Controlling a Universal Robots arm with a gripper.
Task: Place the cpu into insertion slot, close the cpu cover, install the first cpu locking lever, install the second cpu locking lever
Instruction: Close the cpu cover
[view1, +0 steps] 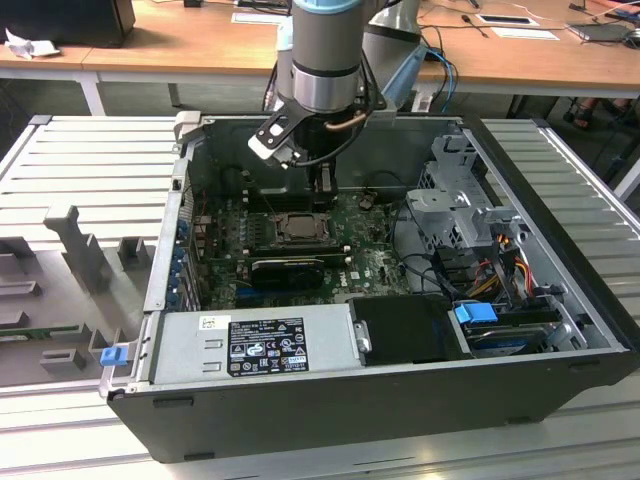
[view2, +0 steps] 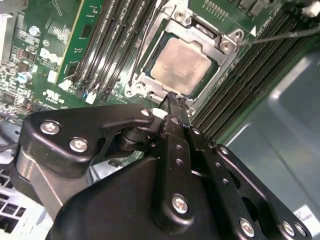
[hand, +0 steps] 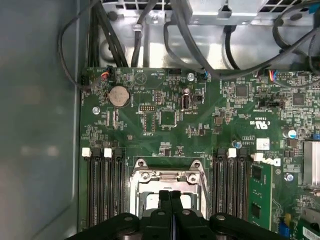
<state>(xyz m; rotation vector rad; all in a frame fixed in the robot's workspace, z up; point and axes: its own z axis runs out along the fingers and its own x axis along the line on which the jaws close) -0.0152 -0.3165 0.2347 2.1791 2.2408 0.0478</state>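
Grey ribbed table (view1: 80, 165), open computer case (view1: 400, 400), cpu (view2: 180, 66) inside, wooden desks (view1: 200, 40) behind

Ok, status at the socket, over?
End effector shut, tips at cover edge; cpu seated, cpu cover down over it; memory slots close either side.

Memory slots (view2: 107, 45) flank the insertion slot (view2: 141, 80) on two sides. Above it hangs the end effector (view2: 172, 99). Cables (hand: 200, 45) lie well apart.

We find the cpu (view2: 180, 67) in the insertion slot (view2: 136, 86) under the cpu cover (view2: 200, 32), memory slots (view2: 112, 45) flanking both sides.
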